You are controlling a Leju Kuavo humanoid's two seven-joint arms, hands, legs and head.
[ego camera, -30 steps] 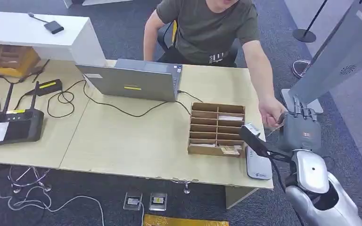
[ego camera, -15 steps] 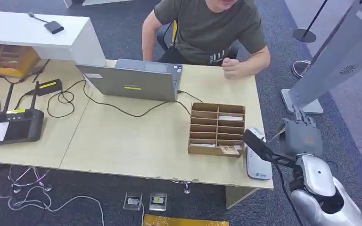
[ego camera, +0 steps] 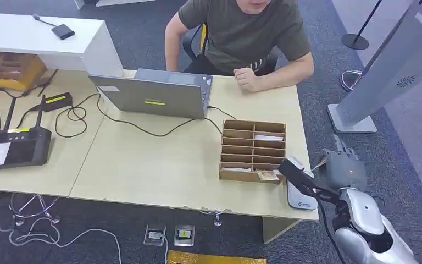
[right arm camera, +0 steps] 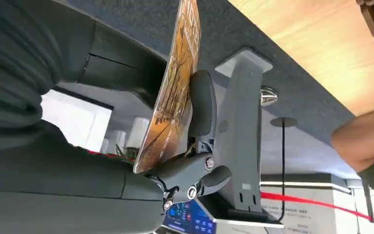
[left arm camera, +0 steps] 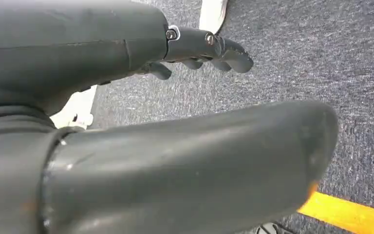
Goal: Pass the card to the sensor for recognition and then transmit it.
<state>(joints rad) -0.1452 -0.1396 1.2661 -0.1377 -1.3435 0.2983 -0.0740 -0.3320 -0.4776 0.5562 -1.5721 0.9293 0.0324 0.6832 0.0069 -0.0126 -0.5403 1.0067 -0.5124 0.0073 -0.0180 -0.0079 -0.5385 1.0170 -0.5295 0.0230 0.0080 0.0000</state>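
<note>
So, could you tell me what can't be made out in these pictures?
- Card print: right wrist view, seen nearly edge-on, partly behind the right hand's fingers.
- Sensor label: head view, too small.
- Organizer slot contents: head view, dividers hide them.

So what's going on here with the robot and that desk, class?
The robot's right hand holds a card pinched on edge, beside the right end of the desk and close to a white reader lying at that corner. Its left hand hangs empty over the carpet. A person sits behind the desk, fist resting on it next to a laptop. A wooden card rack stands between the laptop and the reader.
</note>
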